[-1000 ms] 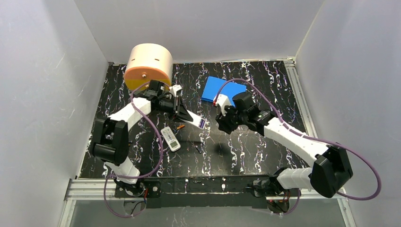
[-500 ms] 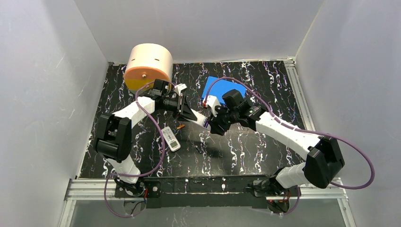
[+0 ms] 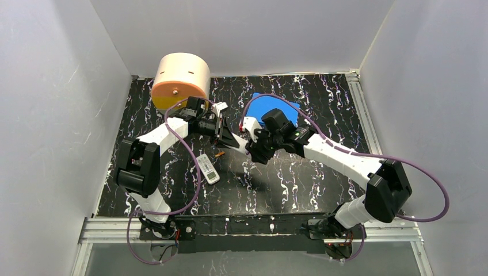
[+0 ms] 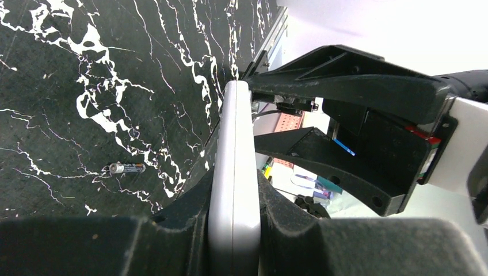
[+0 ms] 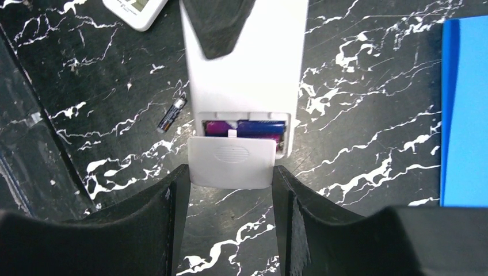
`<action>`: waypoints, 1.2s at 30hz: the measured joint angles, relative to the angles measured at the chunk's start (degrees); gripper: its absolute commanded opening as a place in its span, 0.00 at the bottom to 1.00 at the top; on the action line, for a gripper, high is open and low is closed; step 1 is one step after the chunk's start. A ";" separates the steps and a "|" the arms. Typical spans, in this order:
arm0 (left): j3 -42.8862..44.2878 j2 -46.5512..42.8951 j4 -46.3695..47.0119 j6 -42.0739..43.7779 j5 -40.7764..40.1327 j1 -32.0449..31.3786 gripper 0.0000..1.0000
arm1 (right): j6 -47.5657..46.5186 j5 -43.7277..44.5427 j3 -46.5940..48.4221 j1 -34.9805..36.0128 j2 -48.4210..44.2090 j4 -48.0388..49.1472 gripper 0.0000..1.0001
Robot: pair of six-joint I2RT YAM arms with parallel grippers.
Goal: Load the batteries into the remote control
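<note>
Left gripper (image 4: 233,178) pinches the white remote (image 4: 236,115) edgewise. Right gripper (image 5: 230,175) clamps the cover (image 5: 230,156) at the remote's open bay, where 2 purple and dark blue batteries (image 5: 247,127) sit. 1 loose battery (image 5: 171,115) lies on the table (image 5: 357,115) just beside the remote.

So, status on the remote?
Left gripper shut on remote. Right gripper holding battery cover, not yet closed; purple and dark blue batteries seated. One loose battery on table, out of the way.

table (image 5: 357,86) black marble, white veins | held remote (image 5: 259,75) white | cover (image 5: 230,164) white | batteries (image 5: 244,127) inside purple, dark blue | loose battery (image 5: 171,115) dark, silver tip | pad (image 5: 466,109) blue | drum (image 3: 179,80) cream, orange face | second remote (image 3: 208,168) white
</note>
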 measured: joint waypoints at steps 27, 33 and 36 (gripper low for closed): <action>-0.04 0.00 -3.56 3.93 0.57 -0.22 0.00 | -3.04 1.36 3.93 1.18 2.95 -3.19 0.43; -0.04 0.00 -3.96 4.07 0.42 -0.33 0.00 | -3.45 1.42 3.96 1.49 2.95 -3.58 0.43; -0.04 0.00 -3.98 4.07 0.39 -0.35 0.00 | -3.69 1.55 3.96 1.57 2.95 -3.58 0.43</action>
